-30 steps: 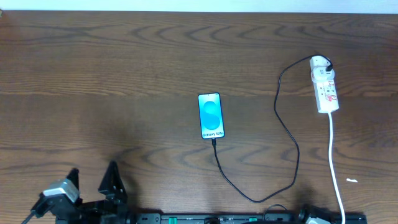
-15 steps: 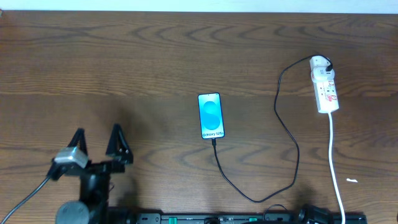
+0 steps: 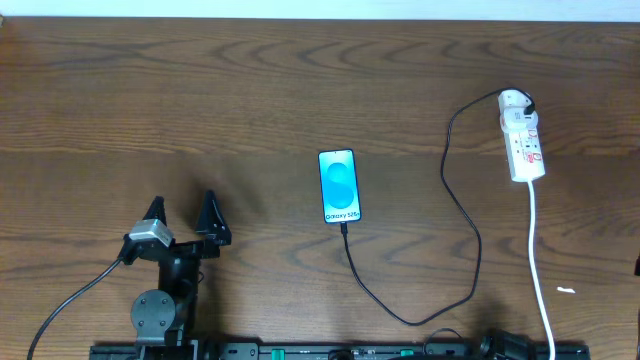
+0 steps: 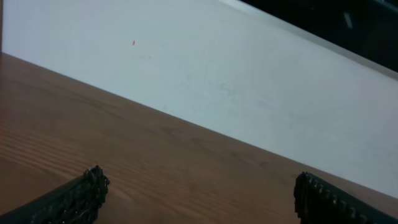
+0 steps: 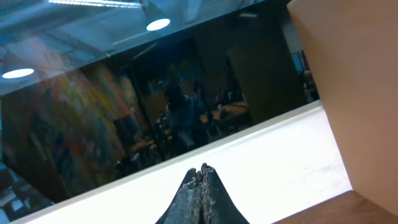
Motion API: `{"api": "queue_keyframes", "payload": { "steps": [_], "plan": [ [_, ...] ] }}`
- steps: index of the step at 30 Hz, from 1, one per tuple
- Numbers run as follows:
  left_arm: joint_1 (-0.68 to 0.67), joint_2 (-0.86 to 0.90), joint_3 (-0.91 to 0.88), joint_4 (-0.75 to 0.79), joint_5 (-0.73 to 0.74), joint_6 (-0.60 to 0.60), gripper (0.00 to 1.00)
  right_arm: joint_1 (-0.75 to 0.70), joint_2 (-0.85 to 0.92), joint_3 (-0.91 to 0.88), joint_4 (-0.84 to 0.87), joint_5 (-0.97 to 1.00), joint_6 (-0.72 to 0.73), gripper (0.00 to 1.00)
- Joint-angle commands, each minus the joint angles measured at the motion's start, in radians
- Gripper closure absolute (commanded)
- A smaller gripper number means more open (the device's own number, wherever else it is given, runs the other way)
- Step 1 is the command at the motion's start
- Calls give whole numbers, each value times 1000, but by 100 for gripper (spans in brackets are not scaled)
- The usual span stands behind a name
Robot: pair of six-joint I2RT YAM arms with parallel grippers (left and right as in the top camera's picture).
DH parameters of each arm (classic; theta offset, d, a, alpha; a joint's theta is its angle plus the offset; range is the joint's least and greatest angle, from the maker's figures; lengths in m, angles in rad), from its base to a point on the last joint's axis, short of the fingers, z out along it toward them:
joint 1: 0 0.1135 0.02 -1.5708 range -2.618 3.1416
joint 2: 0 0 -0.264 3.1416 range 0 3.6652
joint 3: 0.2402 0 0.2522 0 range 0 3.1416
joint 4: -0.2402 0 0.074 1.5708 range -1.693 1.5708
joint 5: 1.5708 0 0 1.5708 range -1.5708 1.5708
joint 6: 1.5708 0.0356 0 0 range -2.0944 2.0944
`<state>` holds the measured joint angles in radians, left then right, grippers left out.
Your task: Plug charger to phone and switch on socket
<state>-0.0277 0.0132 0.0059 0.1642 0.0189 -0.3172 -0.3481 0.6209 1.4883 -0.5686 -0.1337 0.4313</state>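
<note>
The phone [image 3: 339,186] lies screen up at the table's middle, blue-teal with a swirl. The charger [image 3: 462,205], a thin black cable, runs from the phone's near end in a long loop up to the far end of the socket [image 3: 523,135], a white power strip at the right. My left gripper [image 3: 184,215] stands open over bare wood at the near left, well left of the phone; in the left wrist view its fingertips [image 4: 93,186] frame table and the white wall beyond. My right gripper [image 5: 203,169] is shut on nothing, pointing at a wall; the overhead view does not show it.
The socket's thick white cord [image 3: 538,260] runs down to the near edge at the right. A small white scrap [image 3: 566,291] lies near it. A black rail [image 3: 340,351] lines the table's near edge.
My left arm has sunk at the near-left corner and moved right and further onto the table, jaws staying open. Phone, charger and socket have not moved.
</note>
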Motion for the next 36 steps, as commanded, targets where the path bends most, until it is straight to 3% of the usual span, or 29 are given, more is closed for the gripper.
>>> {"api": "queue_keyframes", "payload": {
  "steps": [1, 16, 23, 36],
  "plan": [
    [5, -3, -2, 5, -12, -1, 2, 3, -2, -5, 0, -32, -17, 99],
    [5, 1, -2, -237, -12, -1, 2, 23, -2, -5, 10, -47, -13, 99],
    [5, 20, -2, -237, -12, -1, 2, 28, -29, -5, 19, -54, 134, 99],
    [5, 24, -2, -237, -12, -1, 2, 300, -212, -5, 47, -56, 19, 99]
  ]
}}
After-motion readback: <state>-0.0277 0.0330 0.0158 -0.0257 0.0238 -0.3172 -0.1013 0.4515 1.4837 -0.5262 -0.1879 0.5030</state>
